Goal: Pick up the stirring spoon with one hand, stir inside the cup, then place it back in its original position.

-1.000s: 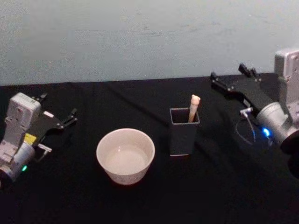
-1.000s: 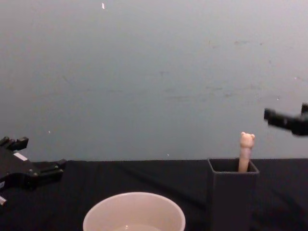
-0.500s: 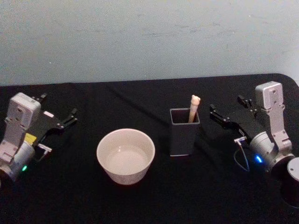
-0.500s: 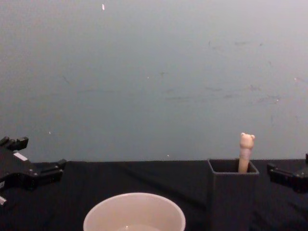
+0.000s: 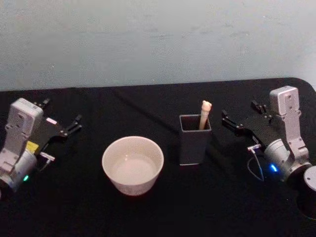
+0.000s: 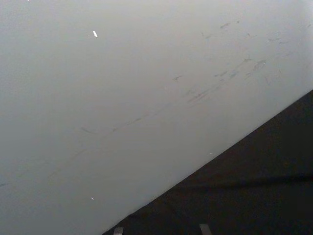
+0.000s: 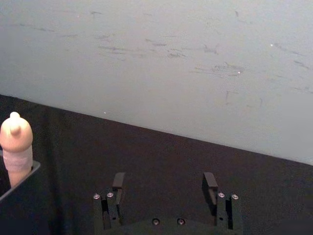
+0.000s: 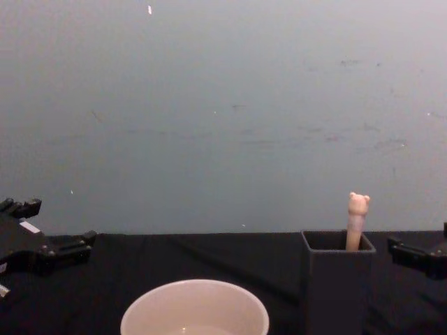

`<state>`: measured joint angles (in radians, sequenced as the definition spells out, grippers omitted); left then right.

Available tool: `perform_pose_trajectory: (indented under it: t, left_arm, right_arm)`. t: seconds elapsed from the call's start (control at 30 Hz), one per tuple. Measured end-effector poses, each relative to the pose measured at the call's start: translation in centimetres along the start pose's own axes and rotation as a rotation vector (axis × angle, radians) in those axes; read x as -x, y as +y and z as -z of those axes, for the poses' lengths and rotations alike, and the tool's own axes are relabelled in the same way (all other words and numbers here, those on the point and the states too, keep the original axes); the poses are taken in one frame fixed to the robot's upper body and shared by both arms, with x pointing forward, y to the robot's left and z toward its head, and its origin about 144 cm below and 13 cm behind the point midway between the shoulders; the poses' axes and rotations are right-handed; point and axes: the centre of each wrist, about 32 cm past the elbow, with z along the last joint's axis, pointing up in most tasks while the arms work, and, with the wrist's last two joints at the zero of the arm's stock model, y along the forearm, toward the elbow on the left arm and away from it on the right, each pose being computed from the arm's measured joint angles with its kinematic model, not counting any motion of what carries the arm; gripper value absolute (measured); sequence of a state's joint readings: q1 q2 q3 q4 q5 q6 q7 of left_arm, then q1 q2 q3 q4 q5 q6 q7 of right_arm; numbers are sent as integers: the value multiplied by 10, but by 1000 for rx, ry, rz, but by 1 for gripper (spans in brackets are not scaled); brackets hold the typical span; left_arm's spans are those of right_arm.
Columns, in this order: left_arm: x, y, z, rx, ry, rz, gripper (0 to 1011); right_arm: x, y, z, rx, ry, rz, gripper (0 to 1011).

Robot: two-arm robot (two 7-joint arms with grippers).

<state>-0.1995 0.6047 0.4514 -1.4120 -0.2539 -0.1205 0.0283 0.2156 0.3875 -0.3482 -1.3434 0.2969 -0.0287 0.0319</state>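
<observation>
Black cloth covers the tabletop (image 5: 148, 212) in your head view, where the cream cup (image 5: 132, 165) sits just left of the dark grey holder (image 5: 194, 138); the stirring spoon (image 5: 205, 113) stands in it, bear head above the rim. Your right tool (image 5: 240, 117) rests low beside the holder with its fingers apart, and the left tool (image 5: 60, 117) lies parked far left, also spread. In the right wrist view the spoon's head (image 7: 15, 139) sits off to one side of the gap between the prongs, so closing from here would miss it. In the chest view the holder (image 8: 337, 283) looks tall and narrow: a sideways nudge could tip it.
</observation>
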Motion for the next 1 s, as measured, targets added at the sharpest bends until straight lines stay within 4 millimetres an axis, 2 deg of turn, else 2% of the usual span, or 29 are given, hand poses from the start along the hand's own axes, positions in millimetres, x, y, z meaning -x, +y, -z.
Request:
perform_pose_trajectory:
  t: [1.0]
  left_arm:
    - [0, 0, 0, 0, 0, 0, 1001]
  right_arm:
    - [0, 0, -1, -1, 1, 0, 1000]
